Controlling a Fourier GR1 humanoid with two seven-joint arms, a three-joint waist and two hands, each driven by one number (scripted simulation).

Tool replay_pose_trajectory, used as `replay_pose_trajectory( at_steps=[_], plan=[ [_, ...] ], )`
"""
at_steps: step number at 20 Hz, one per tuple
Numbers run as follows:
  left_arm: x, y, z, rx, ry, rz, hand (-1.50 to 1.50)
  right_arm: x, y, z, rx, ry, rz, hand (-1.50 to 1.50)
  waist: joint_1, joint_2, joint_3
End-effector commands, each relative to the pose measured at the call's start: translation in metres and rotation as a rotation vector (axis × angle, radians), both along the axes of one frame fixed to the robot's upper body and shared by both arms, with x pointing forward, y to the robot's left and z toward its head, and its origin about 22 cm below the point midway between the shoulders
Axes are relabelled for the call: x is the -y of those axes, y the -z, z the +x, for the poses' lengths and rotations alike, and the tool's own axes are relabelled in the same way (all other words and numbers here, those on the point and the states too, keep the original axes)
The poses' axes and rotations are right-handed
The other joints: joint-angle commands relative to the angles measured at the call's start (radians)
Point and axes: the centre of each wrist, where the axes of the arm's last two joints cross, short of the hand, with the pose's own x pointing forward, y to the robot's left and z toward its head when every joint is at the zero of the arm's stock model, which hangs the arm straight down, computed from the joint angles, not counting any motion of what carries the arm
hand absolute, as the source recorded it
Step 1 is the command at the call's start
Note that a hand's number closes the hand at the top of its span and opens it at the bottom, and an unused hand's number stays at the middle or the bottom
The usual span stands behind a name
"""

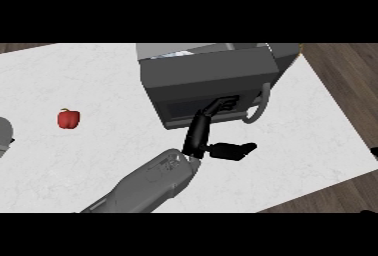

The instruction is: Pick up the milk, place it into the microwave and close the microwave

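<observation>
Dark grey microwave (210, 75), upper centre; curved pale handle (260, 107) at right.

No writing, brand, number or sign can be read anywhere. The microwave (210, 75) shows only plain grey faces and a dark window. The red pepper (69, 118) and the white counter (74, 165) carry no label.

You've got a white counter (74, 165) with faint grey marbling and a brown wood-grain floor (343, 75) beside it. Microwave (207, 75): dark grey door and body, lighter grey top, pale grey handle (263, 100). Pepper (69, 119): red, with a green stem. Left hand (198, 137) is black, its forearm (148, 185) mid grey.
</observation>
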Motion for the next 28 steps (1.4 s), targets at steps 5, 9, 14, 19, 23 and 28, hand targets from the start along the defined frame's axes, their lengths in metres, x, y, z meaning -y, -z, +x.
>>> replay_pose_trajectory(
  at_steps=[5, 9, 14, 19, 23, 28],
  plan=[
    [0.001, -0.026, 0.026, 0.013, -0.121, -0.085, -1.5, 0.011, -0.034, 0.013, 0.111, 0.068, -0.147, 1.5, -0.009, 0.025, 0.001],
    [0.0, -0.022, 0.025, 0.009, -0.148, -0.086, -1.5, 0.011, -0.041, 0.018, 0.128, 0.076, -0.162, 1.5, -0.012, 0.028, 0.002],
    [0.003, -0.028, 0.028, 0.008, -0.152, -0.111, -1.5, 0.008, -0.049, 0.025, 0.156, 0.07, -0.18, 1.5, -0.016, 0.038, 0.003],
    [0.002, -0.025, 0.03, 0.017, -0.16, -0.111, -1.5, 0.01, -0.05, 0.031, 0.157, 0.081, -0.18, 1.5, -0.023, 0.044, 0.005],
    [0.002, -0.026, 0.031, 0.023, -0.164, -0.123, -1.5, 0.009, -0.053, 0.035, 0.156, 0.077, -0.174, 1.5, -0.03, 0.043, 0.005],
    [0.004, -0.027, 0.031, 0.032, -0.147, -0.136, -1.5, -0.008, -0.006, 0.047, 0.006, -0.083, 0.162, -1.5, -0.014, 0.053, 0.011]
  ],
)
